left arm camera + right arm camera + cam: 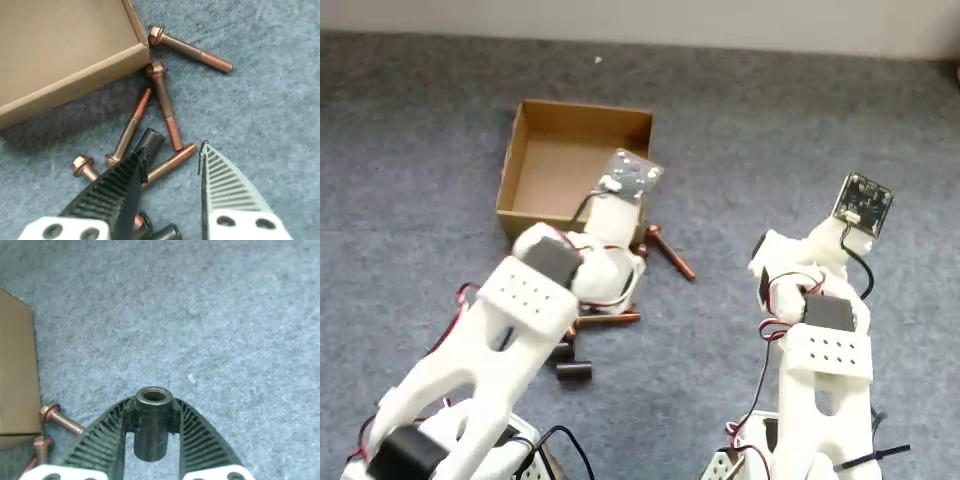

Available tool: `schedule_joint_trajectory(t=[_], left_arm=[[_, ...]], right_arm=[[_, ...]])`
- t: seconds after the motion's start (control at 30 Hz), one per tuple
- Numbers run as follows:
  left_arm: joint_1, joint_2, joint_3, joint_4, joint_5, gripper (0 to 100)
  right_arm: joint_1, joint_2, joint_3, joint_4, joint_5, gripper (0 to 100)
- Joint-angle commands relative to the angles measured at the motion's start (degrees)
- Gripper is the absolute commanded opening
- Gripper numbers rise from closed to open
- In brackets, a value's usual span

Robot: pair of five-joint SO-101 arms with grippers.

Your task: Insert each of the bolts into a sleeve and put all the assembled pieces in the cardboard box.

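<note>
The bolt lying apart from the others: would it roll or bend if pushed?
This bolt looks like solid metal, so probably stiff and fairly heavy. Its round shank may roll, but the wider head would likely curve its path.

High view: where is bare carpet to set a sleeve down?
Bare: carpet between the cardboard box and the right arm, and beyond the box. Crowded: bolts and sleeves by the box's near corner, under the left pincer.

2 white plastic arms: left arm and right arm, each carrying dark servo blocks, rows of small holes, red and black cables. Left gripper has 1 black ribbed finger, 1 pale grey finger; right gripper, both black.
</note>
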Motion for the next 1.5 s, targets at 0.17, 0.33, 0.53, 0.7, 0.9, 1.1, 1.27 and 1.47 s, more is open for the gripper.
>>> schedule_joint_trajectory(t=[0.17, 0.33, 0.53, 0.7, 0.9, 1.1, 1.27, 1.47], left_arm=[[0.92, 17.89, -9.10, -10.11, 0.70, 19], [0.92, 28.26, -15.25, -10.02, 0.70, 19], [0.84, 38.73, -21.58, -9.93, 0.70, 19], [0.75, 43.56, -26.68, -8.09, 0.53, 14], [1.54, 46.20, -29.49, -6.68, 0.44, 1], [1.63, 39.08, -28.88, -2.20, 0.62, 0], [1.27, 24.40, -21.85, -1.32, 0.35, 0], [0.84, 3.47, -10.59, -3.43, 0.35, 0]], right_arm=[[0.66, -2.15, -0.48, -1.54, -0.53, 0.4], [0.66, -2.24, -0.48, -1.54, -0.53, 0.4], [0.66, -2.33, -0.48, -1.54, -0.53, 0.4], [0.66, -2.51, -0.48, -1.54, -0.53, 0.4], [0.66, -2.68, -0.48, -1.27, -0.44, 0.4], [0.66, -2.77, -0.75, -0.13, -0.18, 0.4], [0.13, -3.65, -2.86, 7.08, -0.18, 0.4], [-3.38, -17.19, -5.41, 7.78, -0.18, 0.4]])
